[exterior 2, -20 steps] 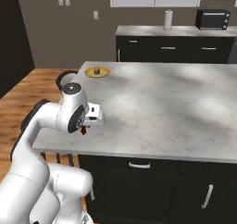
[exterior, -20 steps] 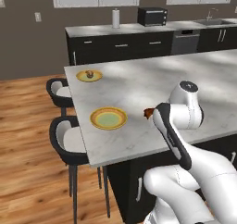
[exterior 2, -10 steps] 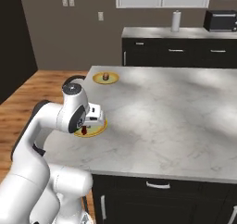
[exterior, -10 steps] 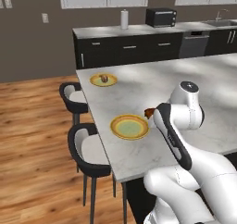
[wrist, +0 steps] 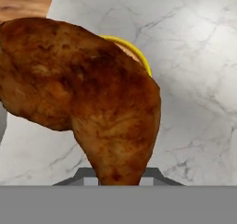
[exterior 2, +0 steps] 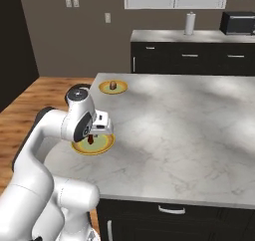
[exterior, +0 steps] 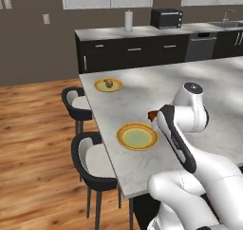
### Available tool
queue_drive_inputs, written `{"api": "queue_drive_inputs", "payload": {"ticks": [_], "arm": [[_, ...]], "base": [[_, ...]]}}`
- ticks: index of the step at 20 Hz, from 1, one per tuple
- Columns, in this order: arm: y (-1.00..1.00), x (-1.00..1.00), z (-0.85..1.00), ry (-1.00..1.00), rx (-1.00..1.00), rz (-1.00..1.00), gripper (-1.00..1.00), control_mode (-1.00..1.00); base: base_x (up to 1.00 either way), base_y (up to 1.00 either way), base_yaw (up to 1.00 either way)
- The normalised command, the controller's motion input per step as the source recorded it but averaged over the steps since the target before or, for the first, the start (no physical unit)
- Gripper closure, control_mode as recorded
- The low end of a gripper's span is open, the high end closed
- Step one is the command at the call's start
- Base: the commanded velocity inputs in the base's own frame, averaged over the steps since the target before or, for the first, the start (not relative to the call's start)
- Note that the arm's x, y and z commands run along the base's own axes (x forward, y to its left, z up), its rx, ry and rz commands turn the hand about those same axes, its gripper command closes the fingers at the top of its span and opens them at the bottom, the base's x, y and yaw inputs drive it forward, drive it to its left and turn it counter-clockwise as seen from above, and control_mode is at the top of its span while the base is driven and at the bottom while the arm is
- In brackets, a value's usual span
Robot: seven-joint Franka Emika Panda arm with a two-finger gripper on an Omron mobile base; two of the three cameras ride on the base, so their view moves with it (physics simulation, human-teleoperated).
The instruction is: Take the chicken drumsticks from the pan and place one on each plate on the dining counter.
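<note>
I have the gripper closed on the dark reddish-brown drumstick, which hangs below the hand. In the hand view the meat takes up most of the picture, its narrow end down by the fingertips and its thick end spreading up and to the left. Behind it I can see a slice of yellow rim from the near plate and the veined marble of the dining counter.

From the right base view, I see the drumstick suspended well above the counter, in front of the near plate but not yet over its pale centre. From the left base view the hand sits at the right edge of that plate, with a dark bit of the drumstick showing just beside the wrist.

The far plate lies farther along the same counter edge, well apart from the near one, and it carries the lighter drumstick near its middle. In the right base view I see that plate and its drumstick beyond the arm.

Two dark stools stand along the counter's side over the wood floor. Against the back wall I see a microwave and a paper towel roll.
</note>
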Motion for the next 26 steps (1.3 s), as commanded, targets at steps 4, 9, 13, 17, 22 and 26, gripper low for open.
{"api": "queue_drive_inputs", "payload": {"ticks": [4,9,13,17,22,26], "arm": [[0.23,0.30,-0.11,0.00,-0.01,0.00,1.00,-1.00],[0.59,0.59,-0.38,0.00,-0.03,-0.02,1.00,-1.00],[0.39,0.54,-0.52,0.00,-0.06,-0.02,1.00,-1.00],[0.09,0.34,-0.38,0.00,0.00,-0.01,1.00,-1.00],[-0.01,0.06,-0.23,0.05,0.00,-0.02,1.00,-1.00],[-0.01,0.26,-0.28,0.13,0.00,-0.03,1.00,-1.00]], "base": [[0.00,0.00,0.00],[0.00,0.00,0.00],[0.00,0.00,0.00],[0.00,0.00,0.00],[0.00,0.00,0.00],[0.00,0.00,0.00]]}}
